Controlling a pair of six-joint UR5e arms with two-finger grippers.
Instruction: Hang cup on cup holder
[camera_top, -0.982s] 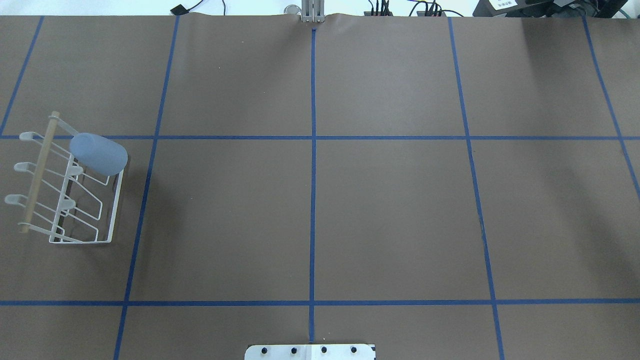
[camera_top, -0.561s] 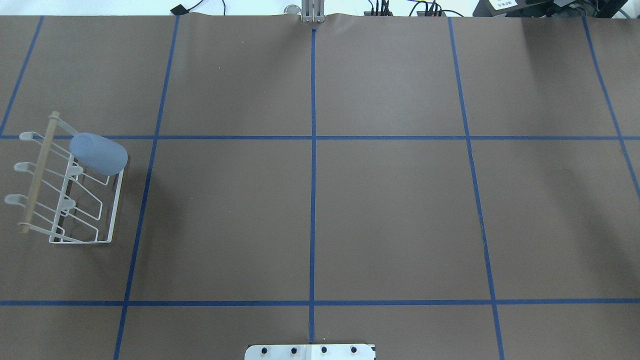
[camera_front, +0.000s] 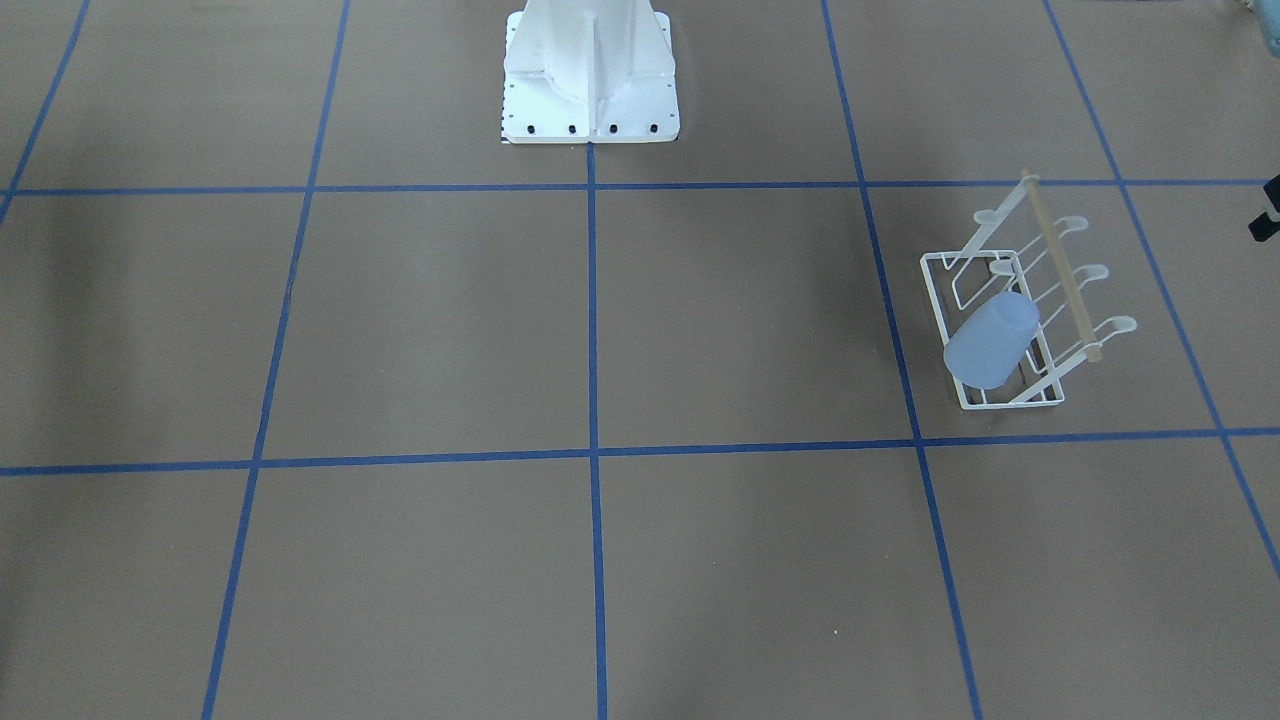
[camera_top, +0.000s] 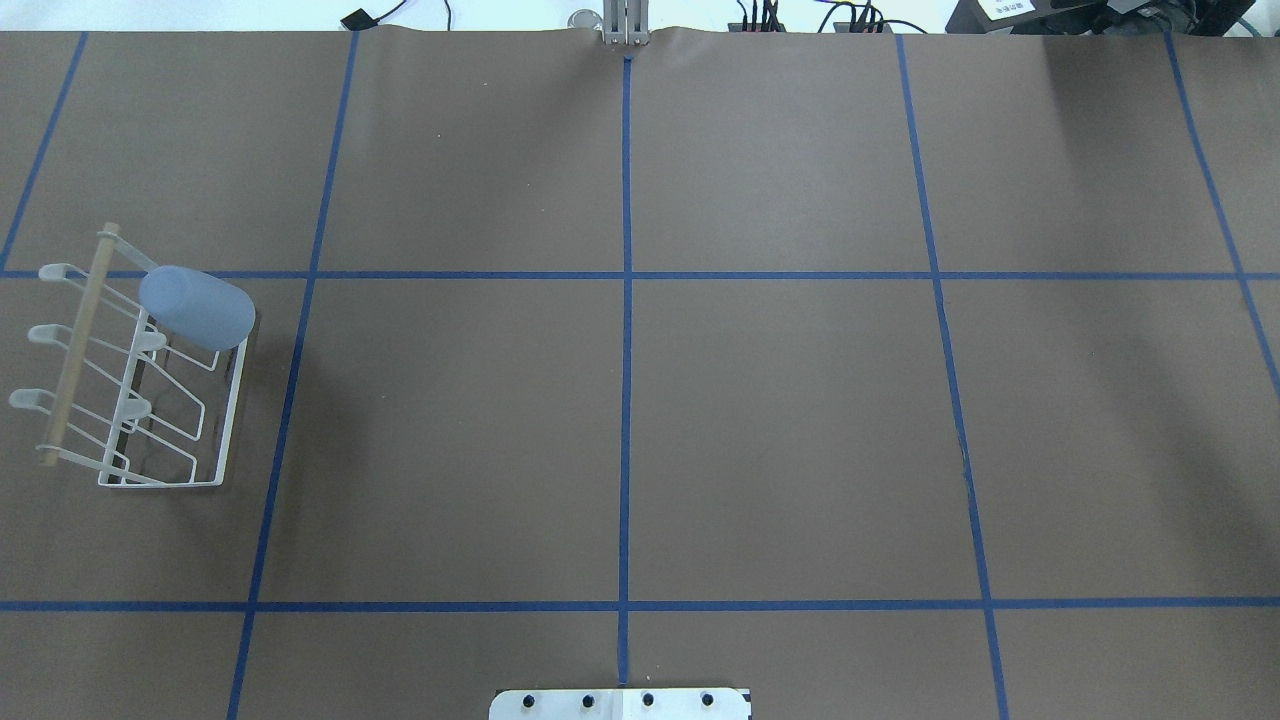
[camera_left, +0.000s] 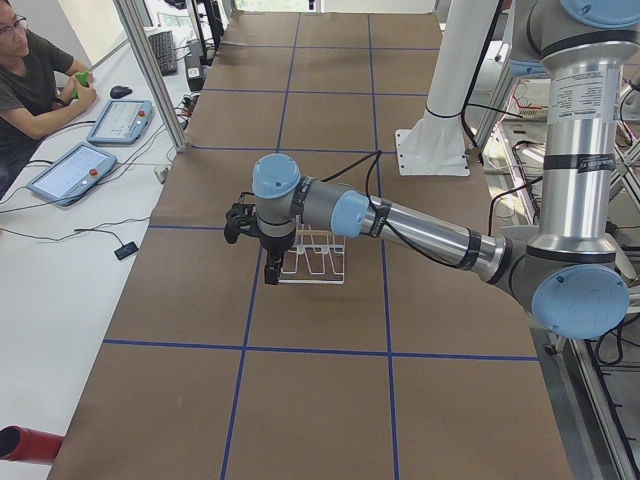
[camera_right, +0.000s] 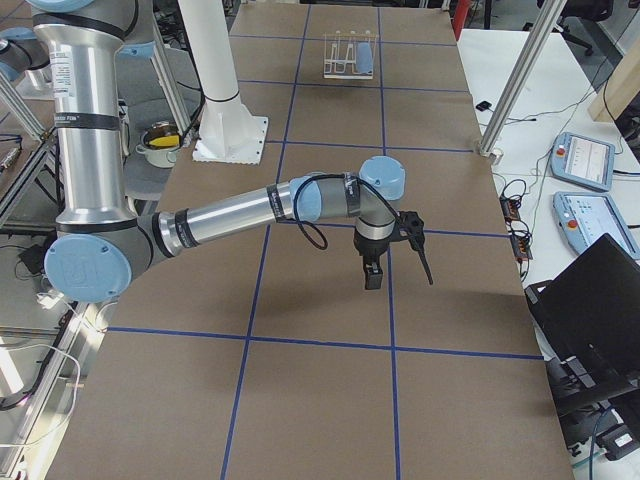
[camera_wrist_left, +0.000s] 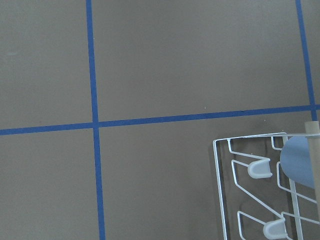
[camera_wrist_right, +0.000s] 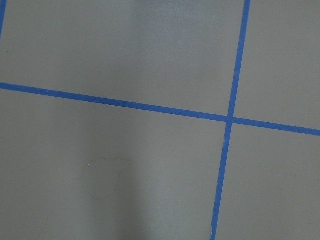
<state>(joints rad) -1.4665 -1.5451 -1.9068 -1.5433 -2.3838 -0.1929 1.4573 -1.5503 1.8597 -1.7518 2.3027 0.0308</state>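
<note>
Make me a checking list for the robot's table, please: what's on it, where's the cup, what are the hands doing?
Surface: brown table with blue tape lines.
Job's things: cup tilted on a prong at one end of the cup holder; task looks done.
Clutter: nothing seen.
Grippers: left gripper near the holder, right gripper over bare table; neither touches the cup; open or shut, cannot tell.
Cables: black cable along the left arm.
Surroundings: operator seated beside the table.

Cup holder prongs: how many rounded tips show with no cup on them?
5 on the cup holder: three outer tips beyond the wooden rod, two inner tips beside the cup, which may hide a sixth.
</note>
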